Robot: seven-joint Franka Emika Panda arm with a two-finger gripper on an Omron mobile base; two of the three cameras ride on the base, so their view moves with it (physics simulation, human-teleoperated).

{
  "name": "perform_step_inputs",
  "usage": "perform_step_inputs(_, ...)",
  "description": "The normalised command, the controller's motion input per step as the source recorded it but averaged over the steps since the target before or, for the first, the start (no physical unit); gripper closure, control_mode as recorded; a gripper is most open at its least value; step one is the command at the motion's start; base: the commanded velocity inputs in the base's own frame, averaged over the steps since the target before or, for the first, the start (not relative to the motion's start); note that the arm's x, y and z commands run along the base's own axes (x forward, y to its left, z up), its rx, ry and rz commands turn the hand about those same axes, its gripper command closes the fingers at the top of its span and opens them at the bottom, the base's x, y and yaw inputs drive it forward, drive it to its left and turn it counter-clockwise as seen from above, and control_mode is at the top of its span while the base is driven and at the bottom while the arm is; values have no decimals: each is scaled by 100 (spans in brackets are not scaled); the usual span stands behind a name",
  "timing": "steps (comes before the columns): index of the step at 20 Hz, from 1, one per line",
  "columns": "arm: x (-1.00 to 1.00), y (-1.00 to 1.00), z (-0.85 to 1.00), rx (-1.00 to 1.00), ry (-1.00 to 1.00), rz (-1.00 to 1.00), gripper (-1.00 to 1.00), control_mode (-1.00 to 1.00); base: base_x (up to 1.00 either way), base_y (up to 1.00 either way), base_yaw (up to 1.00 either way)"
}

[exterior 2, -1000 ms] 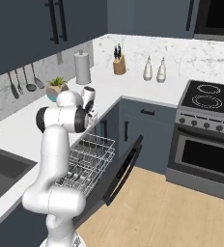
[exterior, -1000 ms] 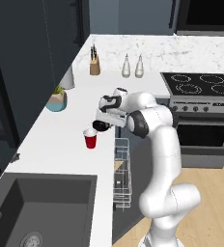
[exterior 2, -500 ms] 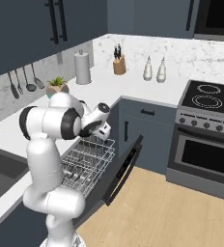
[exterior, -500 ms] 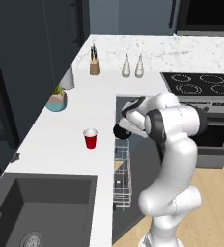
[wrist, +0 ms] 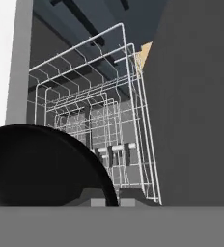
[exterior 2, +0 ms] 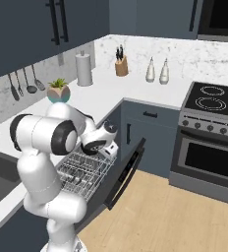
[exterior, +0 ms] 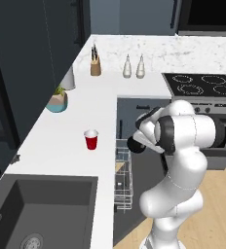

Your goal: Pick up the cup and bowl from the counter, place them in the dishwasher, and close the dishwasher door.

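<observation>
- The gripper (wrist: 105,200) is clenching the black bowl (wrist: 41,166), hanging just above the dishwasher's pulled-out white rack (wrist: 99,120); by the look of it, the bowl is not yet being set down.
- The dishwasher door (exterior 2: 123,172) is hanging open.
- The red cup (exterior: 91,139) is standing on the counter (exterior: 61,146), awaiting pickup.

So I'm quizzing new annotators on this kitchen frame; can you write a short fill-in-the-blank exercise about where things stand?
1. The end effector is shut on the black ____.
2. The red cup stands on the white ____.
3. The dishwasher door is ____, with the white wire rack pulled out over it.
4. The end effector hangs above the rack, so the thing it carries is not yet ____ the dishwasher.

Missing words: bowl; counter; open; in
</observation>
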Motion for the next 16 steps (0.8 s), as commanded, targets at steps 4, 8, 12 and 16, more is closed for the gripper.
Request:
perform_step_inputs(4, 3, -18, 0, 15, 19, -13, 100, -100, 0, 0, 0)
perform_step_inputs(8, 8, 1, -17, 21, 0, -5, 100, -100, 0, 0, 0)
perform_step_inputs(12, 29, 20, -33, 12, 0, 0, 100, -100, 0, 0, 0)
perform_step_inputs(16, 47, 28, -42, -5, 9, 0, 100, -100, 0, 0, 0)
